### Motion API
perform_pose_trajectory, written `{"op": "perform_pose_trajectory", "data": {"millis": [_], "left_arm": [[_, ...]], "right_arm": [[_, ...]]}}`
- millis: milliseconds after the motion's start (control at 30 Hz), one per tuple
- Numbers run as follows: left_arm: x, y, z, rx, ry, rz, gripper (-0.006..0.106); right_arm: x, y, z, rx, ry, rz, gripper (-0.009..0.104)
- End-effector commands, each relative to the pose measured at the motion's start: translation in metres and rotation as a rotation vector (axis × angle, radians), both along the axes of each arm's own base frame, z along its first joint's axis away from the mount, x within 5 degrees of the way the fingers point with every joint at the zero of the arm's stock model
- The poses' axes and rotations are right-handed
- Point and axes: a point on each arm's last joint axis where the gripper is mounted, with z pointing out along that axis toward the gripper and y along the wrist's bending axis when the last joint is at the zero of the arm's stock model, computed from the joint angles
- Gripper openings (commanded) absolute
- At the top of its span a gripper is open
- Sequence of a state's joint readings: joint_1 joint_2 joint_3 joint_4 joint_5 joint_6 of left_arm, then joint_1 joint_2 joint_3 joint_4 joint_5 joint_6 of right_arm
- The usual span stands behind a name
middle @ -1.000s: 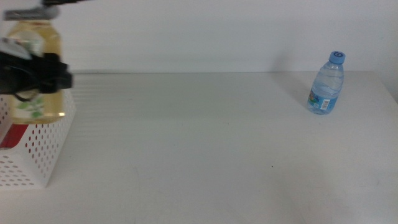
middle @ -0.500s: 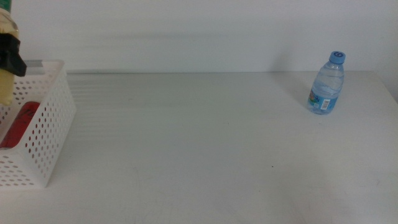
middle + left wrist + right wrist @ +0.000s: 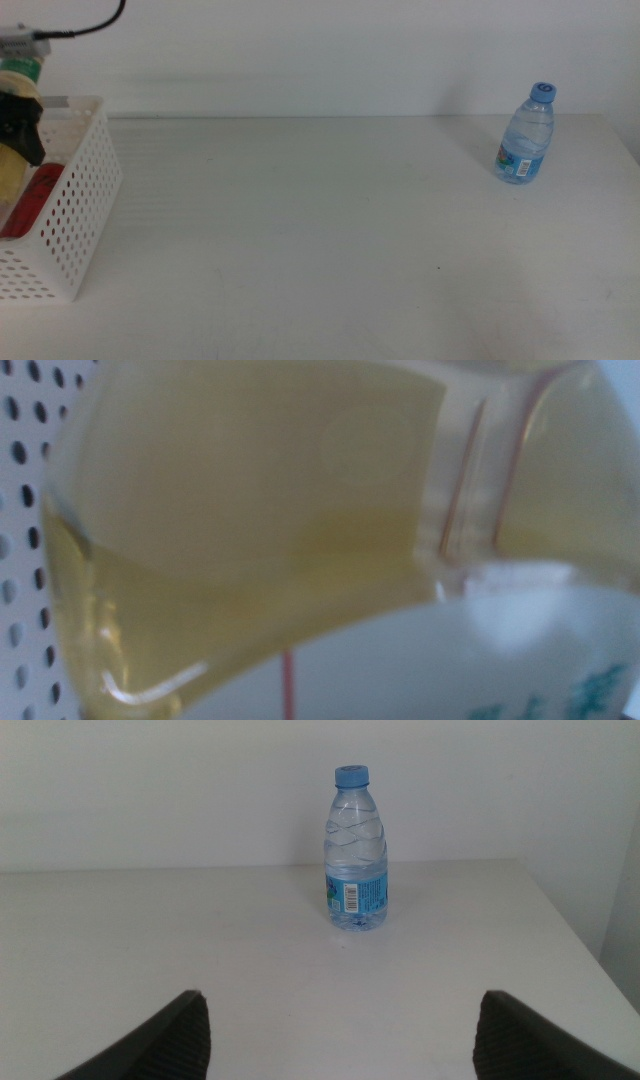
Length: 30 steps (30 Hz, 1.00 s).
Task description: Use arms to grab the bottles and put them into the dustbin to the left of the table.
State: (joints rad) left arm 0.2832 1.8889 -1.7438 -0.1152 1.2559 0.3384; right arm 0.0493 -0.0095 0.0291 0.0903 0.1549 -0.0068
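Left gripper [image 3: 20,125] apparently holds the yellow-drink bottle [image 3: 300,530] inside the dustbin [image 3: 75,215] (right gripper [image 3: 340,1030] wide).

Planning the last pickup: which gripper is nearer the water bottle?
Right. The right gripper faces the water bottle with open jaws; the left gripper is across the table, over the dustbin.

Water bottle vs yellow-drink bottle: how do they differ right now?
1. Place: the water bottle stands on the table at its far right; the yellow-drink bottle is at the dustbin, far left.
2. Support: the water bottle stands free, nothing touching it; the yellow-drink bottle is at the left claw.
3. Contents: the water bottle is clear, with a blue cap; the other holds yellow liquid.

Shared: both are transparent drink bottles with labels.
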Motion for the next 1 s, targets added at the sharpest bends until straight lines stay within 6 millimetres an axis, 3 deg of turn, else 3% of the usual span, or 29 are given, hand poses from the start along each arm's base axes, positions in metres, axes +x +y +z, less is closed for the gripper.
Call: {"op": "perform_pose_trajectory", "data": {"millis": [0, 267, 600, 867, 967], "left_arm": [[-0.003, -0.004, 0.031, 0.008, -0.105, -0.016, 0.020], [0.009, -0.003, 0.002, -0.049, -0.028, -0.026, 0.020], [0.011, -0.005, -0.025, -0.107, 0.084, -0.031, 0.021], [0.007, -0.005, -0.035, -0.101, 0.126, -0.027, 0.037], [0.007, -0.005, -0.034, -0.102, 0.110, -0.028, 0.038]], "right_arm": [[-0.002, -0.001, 0.012, -0.009, -0.116, -0.015, 0.071], [-0.002, -0.001, 0.012, -0.009, -0.116, -0.015, 0.071], [-0.002, -0.001, 0.012, -0.009, -0.116, -0.015, 0.071], [-0.002, -0.001, 0.012, -0.009, -0.116, -0.015, 0.071], [-0.002, -0.001, 0.012, -0.009, -0.116, -0.015, 0.071]]}}
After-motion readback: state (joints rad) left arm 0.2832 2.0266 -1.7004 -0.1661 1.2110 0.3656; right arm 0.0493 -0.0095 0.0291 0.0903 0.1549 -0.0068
